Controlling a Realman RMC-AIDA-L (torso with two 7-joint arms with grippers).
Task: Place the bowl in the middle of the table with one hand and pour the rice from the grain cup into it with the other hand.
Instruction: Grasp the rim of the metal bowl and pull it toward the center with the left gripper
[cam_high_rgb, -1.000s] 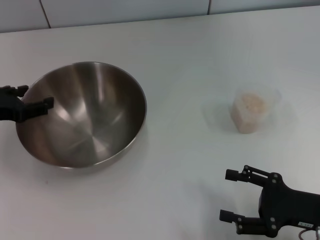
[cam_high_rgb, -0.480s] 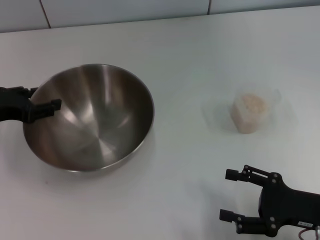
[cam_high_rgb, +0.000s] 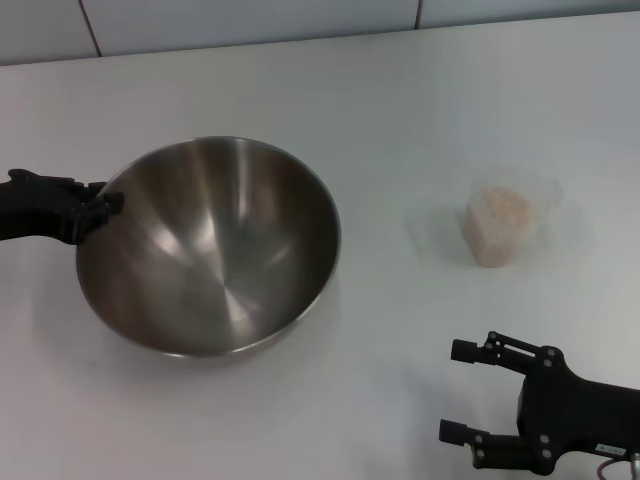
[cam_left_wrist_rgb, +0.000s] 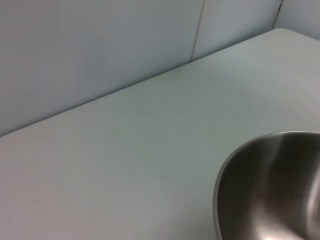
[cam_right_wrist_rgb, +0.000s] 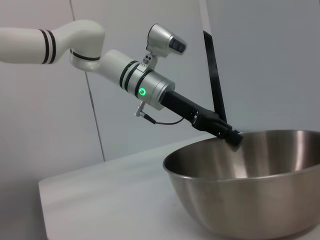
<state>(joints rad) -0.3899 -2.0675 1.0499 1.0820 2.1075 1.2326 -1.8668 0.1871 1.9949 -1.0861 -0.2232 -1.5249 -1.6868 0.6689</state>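
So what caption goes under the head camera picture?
Left gripper closes on the steel bowl's rim; the rice cup waits, right gripper open nearby.

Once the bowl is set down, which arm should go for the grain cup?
Right. The right gripper is open and free on the grain cup's side of the table, while the left gripper is closing on the bowl's rim on the opposite side.

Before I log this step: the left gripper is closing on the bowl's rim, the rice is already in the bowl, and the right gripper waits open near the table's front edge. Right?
One thing is wrong. The head view shows the bowl empty; the rice sits in the grain cup, standing apart on the table. The left gripper is closing on the bowl's rim, and the right gripper waits open near the front edge.
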